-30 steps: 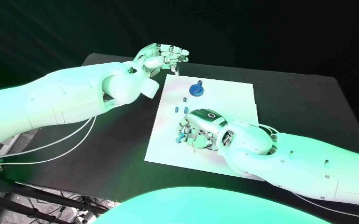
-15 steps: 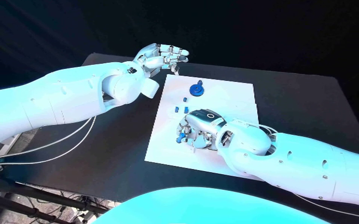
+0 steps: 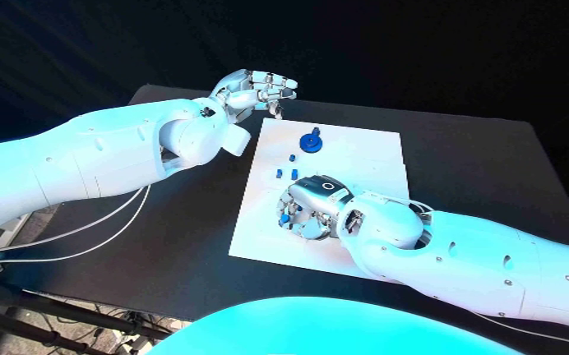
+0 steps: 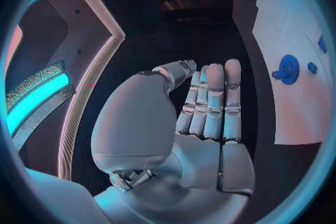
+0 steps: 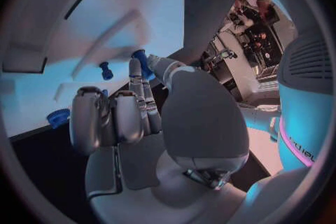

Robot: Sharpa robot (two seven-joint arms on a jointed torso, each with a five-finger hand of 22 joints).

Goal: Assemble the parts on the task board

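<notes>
Black counter (image 3: 474, 158) against a dark room, white board (image 3: 362, 158) lying flat mid-counter. Left arm reaches in over the counter's far left corner; left hand (image 3: 255, 92) hangs above the counter just off the board's far edge, fingers curled in together, nothing in them. Right arm reaches across the board's near right part; right hand (image 3: 311, 207) is palm down above the board's near left area, fingers bent over a small blue part (image 3: 284, 218); whether it grips it, cannot tell. Blue gear (image 3: 312, 141) stands near the board's far edge, three small blue pegs (image 3: 286, 173) between gear and right hand.
</notes>
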